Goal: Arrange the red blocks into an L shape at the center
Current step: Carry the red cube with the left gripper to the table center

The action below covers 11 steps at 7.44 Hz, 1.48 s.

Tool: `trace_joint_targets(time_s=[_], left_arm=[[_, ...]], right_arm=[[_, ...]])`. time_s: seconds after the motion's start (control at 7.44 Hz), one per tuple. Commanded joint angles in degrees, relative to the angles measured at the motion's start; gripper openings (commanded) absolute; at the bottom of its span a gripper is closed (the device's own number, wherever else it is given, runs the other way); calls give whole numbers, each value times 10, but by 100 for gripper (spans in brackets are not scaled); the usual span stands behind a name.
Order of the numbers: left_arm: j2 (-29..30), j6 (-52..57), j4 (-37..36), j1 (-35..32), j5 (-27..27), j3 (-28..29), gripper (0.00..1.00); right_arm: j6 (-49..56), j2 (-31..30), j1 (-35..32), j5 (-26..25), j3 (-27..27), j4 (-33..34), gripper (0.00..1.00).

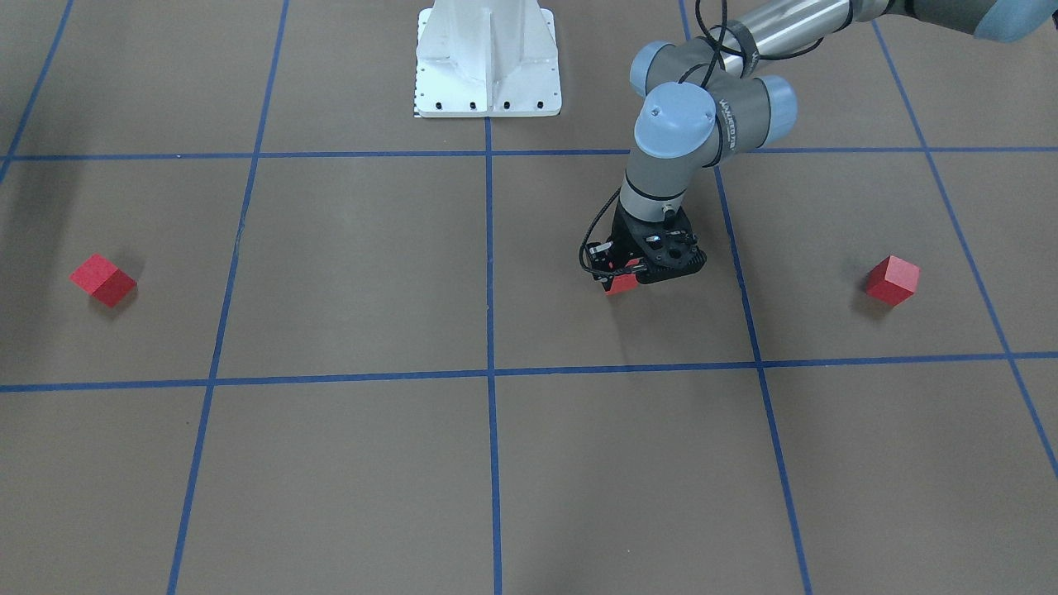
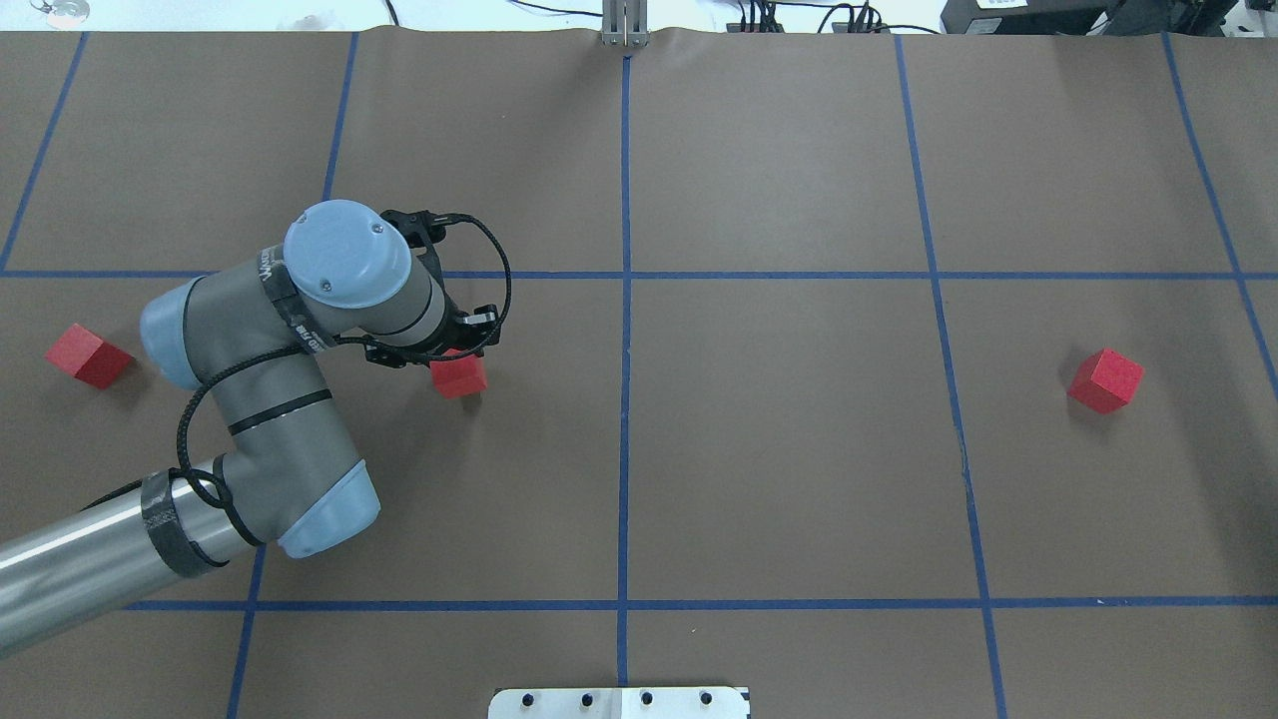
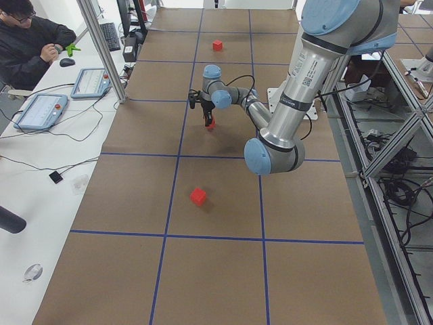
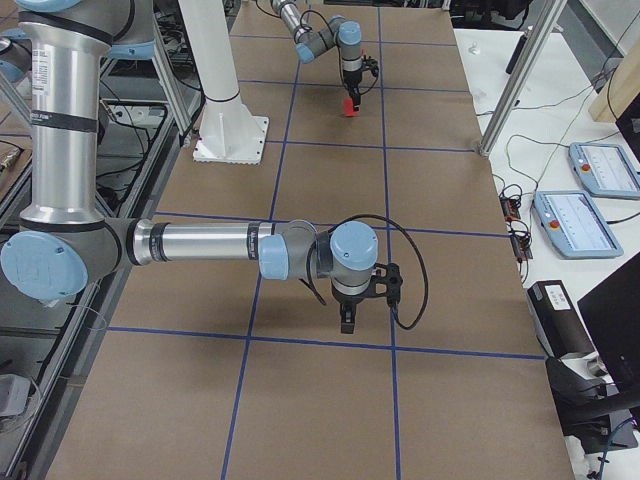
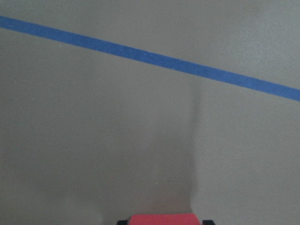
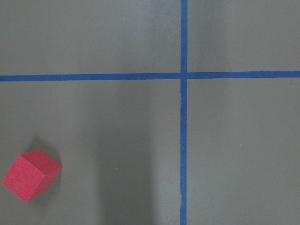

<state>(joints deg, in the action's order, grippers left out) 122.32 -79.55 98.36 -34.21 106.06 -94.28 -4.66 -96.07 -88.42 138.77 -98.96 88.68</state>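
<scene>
"Holding one red block in the left gripper, jaws closed tight against its sides per wrist cam. It's left of the center, well apart from it; can't tell if it's clear of the table."

"Risks?"

"Prob. scraping if carried too low, or twisting in the pinch, so it lands skewed to the tape and the L gets no square corner. The left-end block and right-end block lie near the table's ends, both turned vs. the tape, so same issue later."

"Right gripper?"

"Over the table's right end, w/ that block in its wrist cam; can't tell how its jaws stand. Both grippers heading for center together could clash."
</scene>
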Motion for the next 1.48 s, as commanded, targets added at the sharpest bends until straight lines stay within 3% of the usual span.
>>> trace_joint_targets(time_s=[0.0, 0.13, 0.4, 1.34], left_arm=[[62, 47, -26, -2, -35, 10, 0], [120, 75, -26, -2, -42, 70, 0], [276, 115, -18, 1, -70, 265, 0], [288, 134, 31, 9, -73, 323, 0]], right_arm=[[0, 0, 0, 1, 0, 0, 100], [0, 0, 0, 1, 1, 0, 100], [0, 0, 0, 0, 2, 0, 100], [0, 0, 1, -3, 3, 0, 100]])
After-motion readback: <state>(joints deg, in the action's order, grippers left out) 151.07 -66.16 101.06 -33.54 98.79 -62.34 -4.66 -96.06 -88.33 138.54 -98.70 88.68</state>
